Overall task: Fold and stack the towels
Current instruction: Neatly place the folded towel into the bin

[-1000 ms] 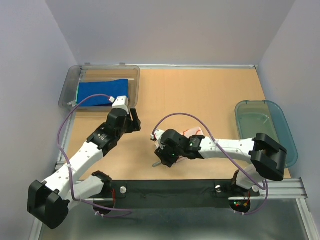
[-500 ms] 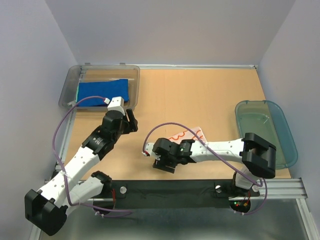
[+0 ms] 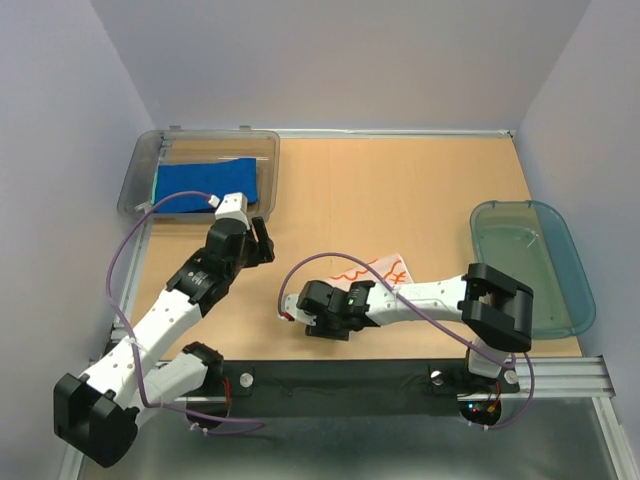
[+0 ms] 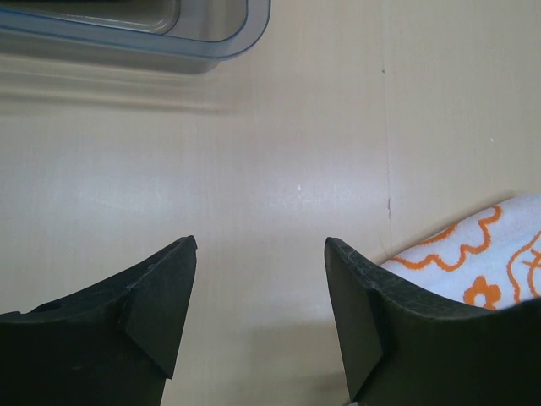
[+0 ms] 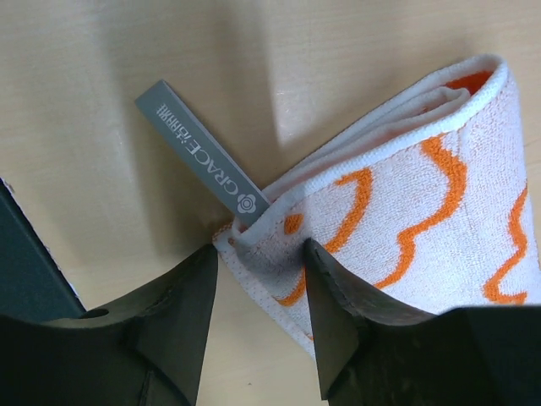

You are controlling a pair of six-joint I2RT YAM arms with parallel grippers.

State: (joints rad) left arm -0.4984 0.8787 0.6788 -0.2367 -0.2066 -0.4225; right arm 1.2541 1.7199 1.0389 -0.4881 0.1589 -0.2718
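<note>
R jaws closing on a corner of the folded flower-print towel, mid-front of bench. L jaws wide, empty. Best to lift slow, keep layers aligned, w/ L pinning the opp. edge.

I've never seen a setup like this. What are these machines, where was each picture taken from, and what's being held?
These are two robot arms bolted at the near edge of a tan table. The wide picture looks down from above and behind them. The other two come from a camera on each wrist, so the black wedges there are that arm's own fingers. The left gripper is open over bare table, holding nothing. The right gripper is closing on a corner of the white towel with orange flower prints, beside its grey label. A royal blue towel lies in the clear grey plastic bin at the far left. A teal translucent oval basket sits at the right.
</note>
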